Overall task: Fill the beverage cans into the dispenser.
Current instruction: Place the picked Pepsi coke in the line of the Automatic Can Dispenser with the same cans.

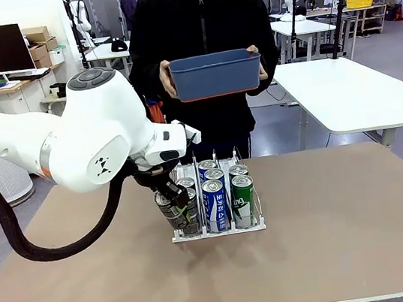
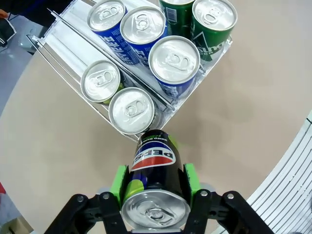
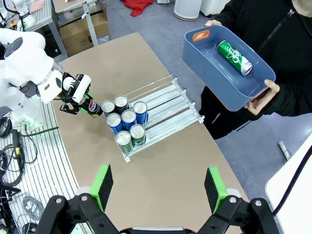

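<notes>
My left gripper (image 2: 155,179) is shut on a black cola can (image 2: 153,168), held tilted just off the near end of the dispenser (image 2: 58,34). From the front, that gripper (image 1: 172,199) and its can (image 1: 171,210) sit at the rack's left lane. The dispenser (image 1: 217,231) holds several cans: dark ones (image 1: 189,212) on the left, blue (image 1: 215,206) in the middle, green (image 1: 244,199) on the right. High above the table, my right gripper (image 3: 158,187) is open with nothing between its fingers. It looks down on the rack (image 3: 168,100).
A person at the far side holds a blue tub (image 1: 216,73) in both hands above the table edge. In the right wrist view, a green can (image 3: 235,57) lies in the tub (image 3: 214,68). Bare tabletop surrounds the rack.
</notes>
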Tool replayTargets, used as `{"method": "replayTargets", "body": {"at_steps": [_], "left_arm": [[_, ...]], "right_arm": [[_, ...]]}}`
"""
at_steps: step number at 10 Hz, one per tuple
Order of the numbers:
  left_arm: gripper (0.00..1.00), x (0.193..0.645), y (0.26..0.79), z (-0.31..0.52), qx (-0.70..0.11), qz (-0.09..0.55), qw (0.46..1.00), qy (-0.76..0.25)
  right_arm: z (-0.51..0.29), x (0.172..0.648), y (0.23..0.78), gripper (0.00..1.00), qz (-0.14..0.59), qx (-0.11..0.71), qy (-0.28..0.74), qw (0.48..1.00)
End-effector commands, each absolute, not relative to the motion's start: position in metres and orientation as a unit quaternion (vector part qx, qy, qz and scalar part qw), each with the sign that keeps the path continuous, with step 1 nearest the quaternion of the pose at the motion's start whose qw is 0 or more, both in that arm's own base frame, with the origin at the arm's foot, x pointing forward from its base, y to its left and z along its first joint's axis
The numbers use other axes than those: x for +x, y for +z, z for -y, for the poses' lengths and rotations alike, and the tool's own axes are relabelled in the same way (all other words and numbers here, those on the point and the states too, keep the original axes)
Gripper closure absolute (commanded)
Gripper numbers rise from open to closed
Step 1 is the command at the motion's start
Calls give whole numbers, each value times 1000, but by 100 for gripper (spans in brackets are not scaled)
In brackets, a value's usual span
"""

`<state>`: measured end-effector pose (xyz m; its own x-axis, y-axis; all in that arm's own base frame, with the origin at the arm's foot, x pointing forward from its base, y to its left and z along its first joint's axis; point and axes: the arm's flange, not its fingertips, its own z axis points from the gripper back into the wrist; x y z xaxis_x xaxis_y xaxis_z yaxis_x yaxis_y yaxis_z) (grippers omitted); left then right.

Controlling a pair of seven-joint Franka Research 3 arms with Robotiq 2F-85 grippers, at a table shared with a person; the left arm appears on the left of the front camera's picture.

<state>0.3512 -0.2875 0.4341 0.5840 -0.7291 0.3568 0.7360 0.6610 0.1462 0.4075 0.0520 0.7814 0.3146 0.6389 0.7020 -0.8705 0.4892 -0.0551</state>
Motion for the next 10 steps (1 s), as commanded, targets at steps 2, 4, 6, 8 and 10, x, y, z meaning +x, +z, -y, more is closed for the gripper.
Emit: {"method": "replayTargets", "body": {"at_steps": [2, 4, 6, 8, 10], "left_arm": [[43, 371, 433, 289, -21, 211, 891, -401], [43, 385, 426, 291, -20, 216, 897, -386], [43, 394, 422, 294, -22, 210, 897, -388], [43, 404, 423, 301, -40, 216, 895, -387], [43, 411, 423, 305, -44, 219, 894, -389]], "right_arm": [[-52, 408, 781, 0, 341, 175, 476, 791], [-52, 408, 781, 0, 341, 175, 476, 791], [-52, 408, 781, 0, 341, 175, 476, 791], [-52, 408, 781, 0, 341, 175, 476, 791], [-52, 408, 781, 0, 341, 175, 476, 791]]}}
